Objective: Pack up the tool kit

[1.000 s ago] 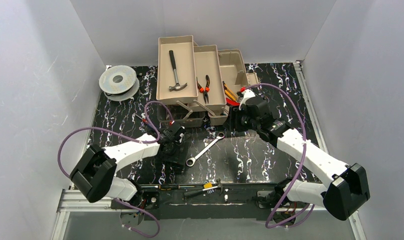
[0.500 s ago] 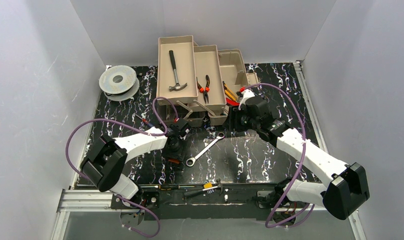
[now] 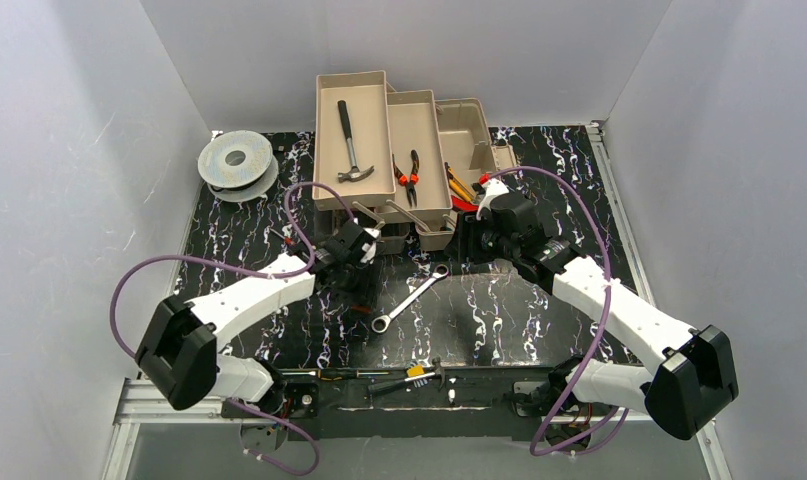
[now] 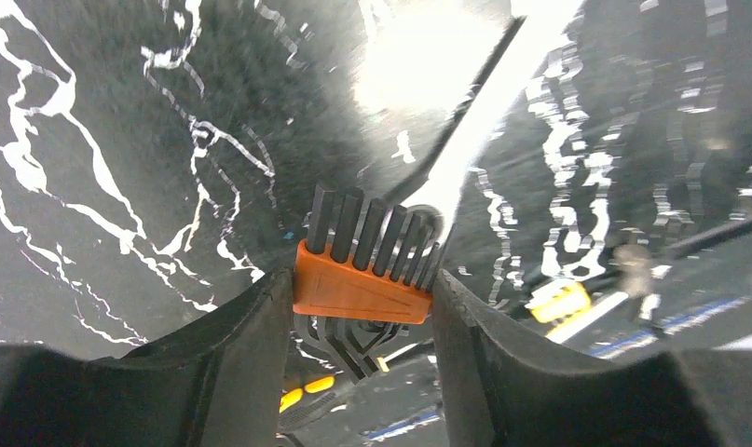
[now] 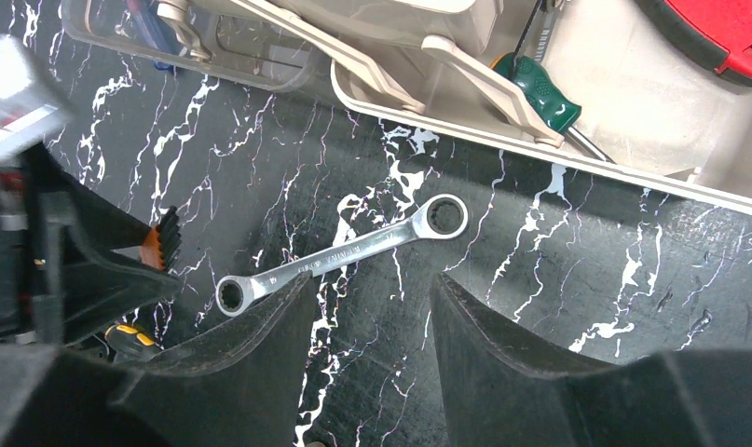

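Two arms shared the job. At left, the left gripper point(image 4: 362, 281) was clamped on an orange hex key set point(image 4: 362, 292) that appeared lifted off the table point(image 3: 229, 232), presumably to carry it to the toolbox point(image 3: 371, 100). The toolbox stood open at the far edge, trays fanned out, with the hammer point(image 3: 351, 145) and pliers point(image 3: 408, 172) already inside. In the centre, the wrench point(image 3: 409, 297) lay loose in front of the box. At right, the right gripper point(image 5: 367, 300) hung partly open above that wrench, likely lining up on it. A second earlier the left gripper had been nearer the table's front. It had since moved towards the box, while the right arm had not moved.
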`<state>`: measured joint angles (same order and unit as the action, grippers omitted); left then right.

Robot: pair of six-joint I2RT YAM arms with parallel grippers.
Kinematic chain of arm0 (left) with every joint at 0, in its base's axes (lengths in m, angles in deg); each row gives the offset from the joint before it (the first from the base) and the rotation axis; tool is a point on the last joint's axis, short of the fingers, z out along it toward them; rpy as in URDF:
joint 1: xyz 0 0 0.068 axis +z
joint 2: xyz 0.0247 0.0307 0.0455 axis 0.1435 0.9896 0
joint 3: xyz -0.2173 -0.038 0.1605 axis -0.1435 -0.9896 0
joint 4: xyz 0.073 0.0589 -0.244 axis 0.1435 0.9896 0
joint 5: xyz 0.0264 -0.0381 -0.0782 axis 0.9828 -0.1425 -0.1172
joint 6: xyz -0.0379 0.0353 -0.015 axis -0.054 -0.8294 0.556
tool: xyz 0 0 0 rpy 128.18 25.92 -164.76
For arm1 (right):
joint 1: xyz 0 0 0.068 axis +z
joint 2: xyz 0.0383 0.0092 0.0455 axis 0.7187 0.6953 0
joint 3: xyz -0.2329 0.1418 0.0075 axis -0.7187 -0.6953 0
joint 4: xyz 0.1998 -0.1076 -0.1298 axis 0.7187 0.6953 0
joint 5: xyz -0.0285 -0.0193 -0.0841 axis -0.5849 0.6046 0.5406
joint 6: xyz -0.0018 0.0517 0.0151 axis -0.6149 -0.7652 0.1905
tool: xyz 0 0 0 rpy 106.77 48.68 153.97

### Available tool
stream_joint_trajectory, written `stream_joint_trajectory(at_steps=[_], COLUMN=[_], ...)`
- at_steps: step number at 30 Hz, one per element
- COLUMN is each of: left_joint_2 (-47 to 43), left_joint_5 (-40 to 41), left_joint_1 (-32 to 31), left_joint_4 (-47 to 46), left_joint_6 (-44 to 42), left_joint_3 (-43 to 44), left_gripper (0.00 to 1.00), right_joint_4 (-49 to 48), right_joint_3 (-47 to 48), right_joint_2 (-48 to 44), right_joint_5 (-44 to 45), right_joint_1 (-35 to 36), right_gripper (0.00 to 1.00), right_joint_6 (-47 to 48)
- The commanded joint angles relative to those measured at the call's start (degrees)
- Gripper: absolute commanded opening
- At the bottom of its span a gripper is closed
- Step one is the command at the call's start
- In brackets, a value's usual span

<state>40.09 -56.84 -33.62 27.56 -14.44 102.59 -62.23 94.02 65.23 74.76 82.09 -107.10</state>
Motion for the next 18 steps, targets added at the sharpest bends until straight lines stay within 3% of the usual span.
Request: stream_joint_trajectory(at_steps=[1, 8, 13, 18], left_joint_2=[-3.53, -1.53, 6.84, 15.08], left_joint_5=[-3.42, -3.93, -4.21, -9.42], left_joint_1=[-0.36, -0.29, -0.17, 0.90], left_joint_4=[3.65, 1.18, 0.73, -0.18], left_joint_6=[-0.26, -1.55, -3.10, -4.28], left_joint_3=[6.28, 18.53, 32.31, 43.92], left_gripper=[0.14, 0.11, 0.10, 0.10], right_joint_4=[-0.95, -1.01, -0.46, 0.90], right_joint_3=[2.78, 2.18, 1.30, 0.89], right_joint_2=[-1.70, -4.87, -8.79, -11.04], right_joint_5=[-0.07, 5.13, 9.83, 11.83], right_joint_1=[0.30, 0.25, 0.24, 0.24], right_gripper=[0.56, 0.56, 0.56, 0.56], right_joint_6=[0.21, -0.18, 0.44, 1.34])
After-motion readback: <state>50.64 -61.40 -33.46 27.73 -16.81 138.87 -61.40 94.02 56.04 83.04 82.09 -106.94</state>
